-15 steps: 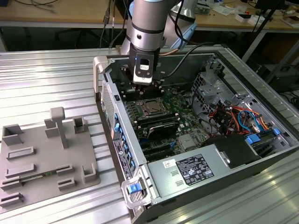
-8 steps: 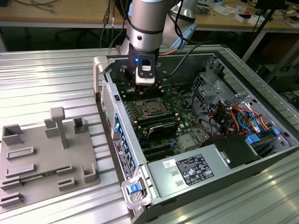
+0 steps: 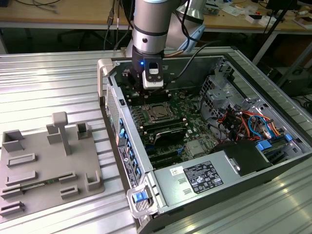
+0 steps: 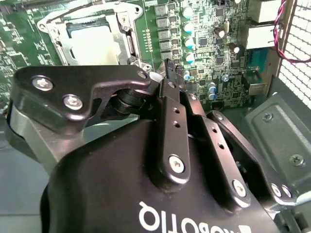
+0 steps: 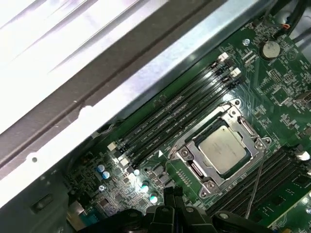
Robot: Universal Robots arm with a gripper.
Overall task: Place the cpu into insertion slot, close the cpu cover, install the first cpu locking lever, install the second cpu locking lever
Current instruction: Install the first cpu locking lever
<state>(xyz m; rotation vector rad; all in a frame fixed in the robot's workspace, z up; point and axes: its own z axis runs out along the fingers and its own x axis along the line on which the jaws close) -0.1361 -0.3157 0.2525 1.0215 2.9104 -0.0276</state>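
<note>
Silver cpu [image 5: 224, 147] lies under the cover [image 5: 193, 166]; your gripper [image 5: 173, 195] is clenched nearby, holding nothing.

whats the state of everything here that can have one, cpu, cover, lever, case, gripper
cpu: seated in the insertion slot, metal top showing
cpu cover: down over the cpu's edges
locking lever: one thin lever looks raised, not latched
computer case: open, lying on its side
gripper: above the board, beside the insertion slot
</note>
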